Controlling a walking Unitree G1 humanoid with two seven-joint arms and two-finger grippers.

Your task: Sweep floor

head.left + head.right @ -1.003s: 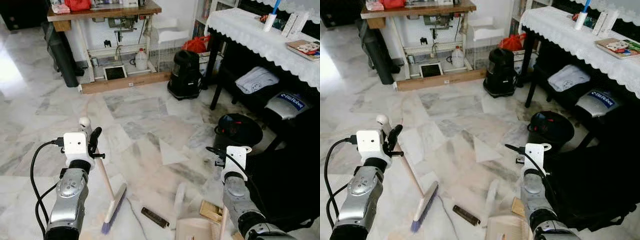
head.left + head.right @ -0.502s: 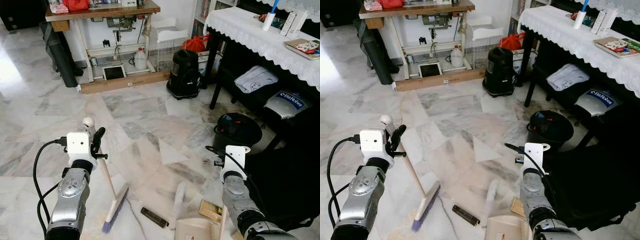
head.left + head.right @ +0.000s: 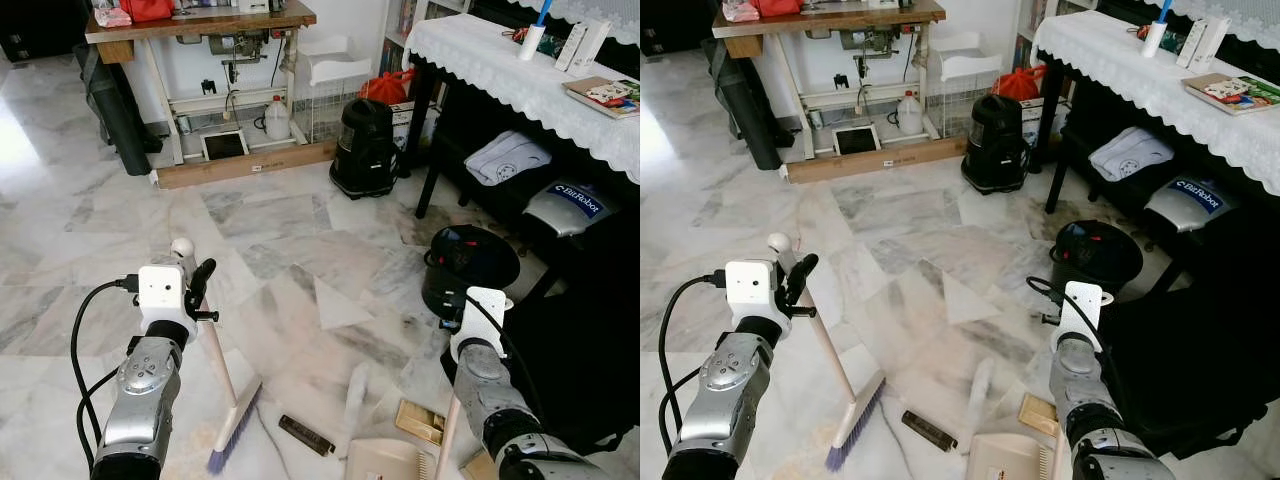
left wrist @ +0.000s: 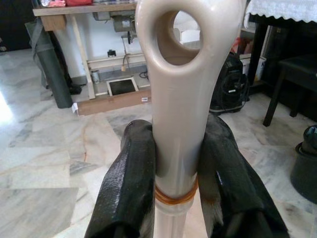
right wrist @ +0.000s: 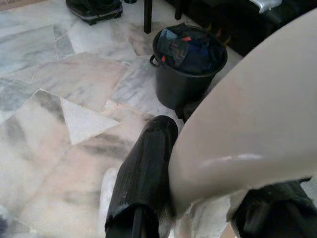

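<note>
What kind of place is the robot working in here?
Probably a lived-in room of a home: a marble floor, a lace-covered table with books, and a wooden workbench by the wall. The left gripper holds a broom.

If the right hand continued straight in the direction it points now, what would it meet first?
Probably the black bin. The right hand, shut on the dustpan handle, points across bare marble floor toward that bin, with nothing else visibly in between, though the depth is hard to judge.
</note>
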